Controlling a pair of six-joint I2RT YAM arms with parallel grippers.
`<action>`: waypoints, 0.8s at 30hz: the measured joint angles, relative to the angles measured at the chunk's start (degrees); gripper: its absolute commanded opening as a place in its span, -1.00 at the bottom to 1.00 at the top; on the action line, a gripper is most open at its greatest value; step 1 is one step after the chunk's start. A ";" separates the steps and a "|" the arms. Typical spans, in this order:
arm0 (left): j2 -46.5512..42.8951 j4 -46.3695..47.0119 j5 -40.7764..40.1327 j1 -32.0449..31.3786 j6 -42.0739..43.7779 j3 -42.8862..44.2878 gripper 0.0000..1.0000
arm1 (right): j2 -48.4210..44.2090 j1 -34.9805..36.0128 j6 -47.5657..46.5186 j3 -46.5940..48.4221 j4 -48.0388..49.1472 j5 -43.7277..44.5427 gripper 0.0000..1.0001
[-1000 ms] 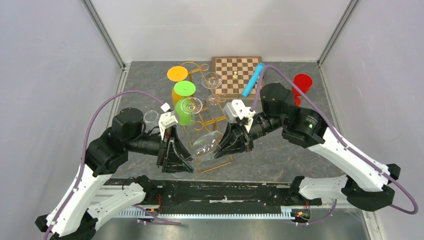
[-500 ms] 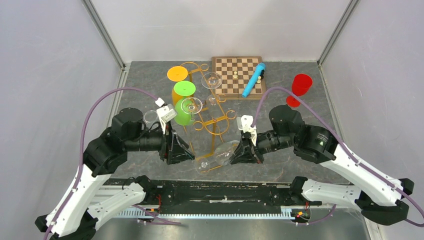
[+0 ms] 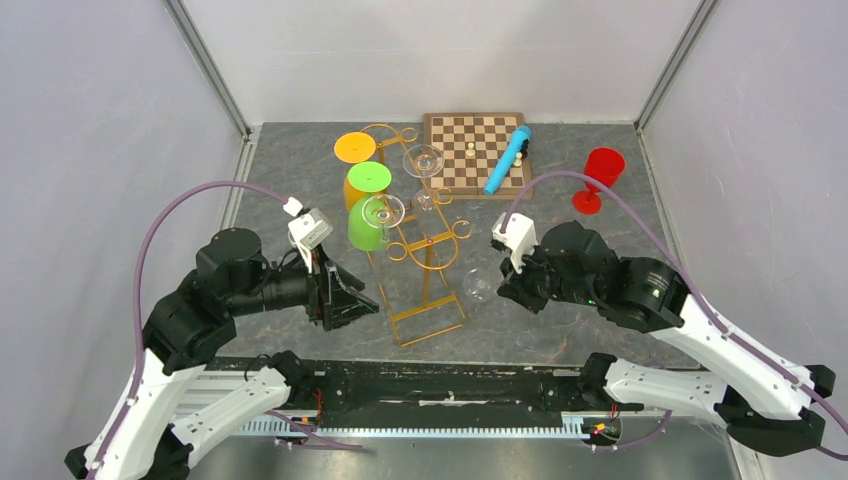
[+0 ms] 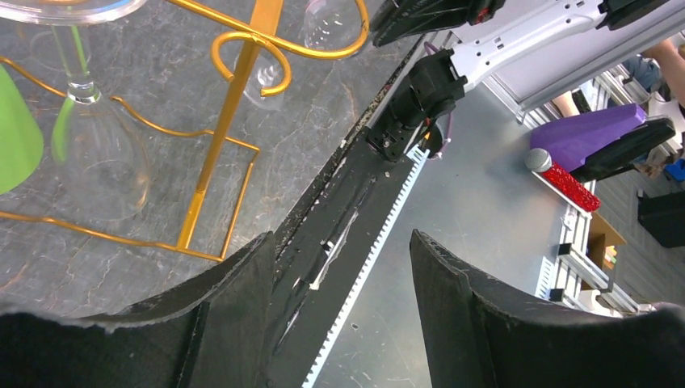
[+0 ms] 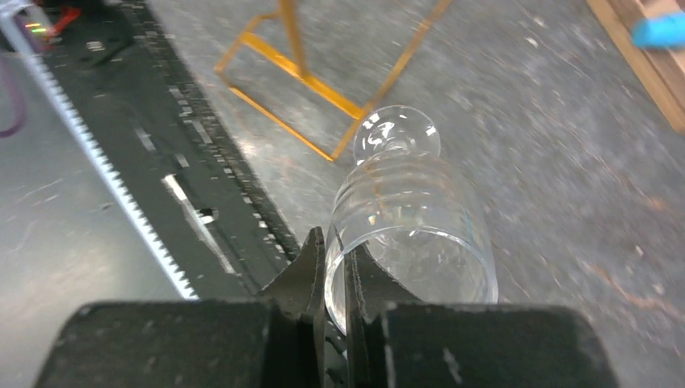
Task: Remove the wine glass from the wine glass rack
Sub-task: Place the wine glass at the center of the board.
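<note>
The clear wine glass (image 3: 478, 285) is off the gold wine glass rack (image 3: 425, 262) and hangs just right of its base. My right gripper (image 3: 503, 287) is shut on the glass rim. In the right wrist view one finger sits inside the bowl (image 5: 420, 230) and one outside, at the right gripper (image 5: 335, 263). The foot (image 5: 400, 133) points away toward the rack base (image 5: 299, 77). My left gripper (image 3: 362, 300) stands open and empty left of the rack base. The left wrist view shows the left gripper (image 4: 341, 238) above the table's front edge, beside the rack (image 4: 226, 113).
Several glasses still hang on the rack: orange (image 3: 355, 147), green (image 3: 368, 178) and clear ones (image 3: 424, 160). A wooden chessboard (image 3: 470, 150) with a blue cylinder (image 3: 507, 160) lies at the back. A red wine glass (image 3: 600, 172) stands at the back right.
My right gripper has carried the clear glass off the rack, to the right, and turned it. The left gripper has moved a little toward the back of the table.
</note>
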 measured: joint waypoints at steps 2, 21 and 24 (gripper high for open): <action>-0.31 -0.02 -0.50 0.00 0.00 0.00 0.36 | 1.03 -0.59 1.07 0.02 -1.07 4.55 -1.00; -2.43 0.24 -2.51 0.00 0.02 -1.95 0.35 | 14.97 -30.91 -4.00 0.92 2.67 8.72 -1.00; -2.43 0.55 -2.91 0.00 0.13 -2.45 0.35 | 17.27 -35.47 -4.42 0.92 4.61 8.15 -1.00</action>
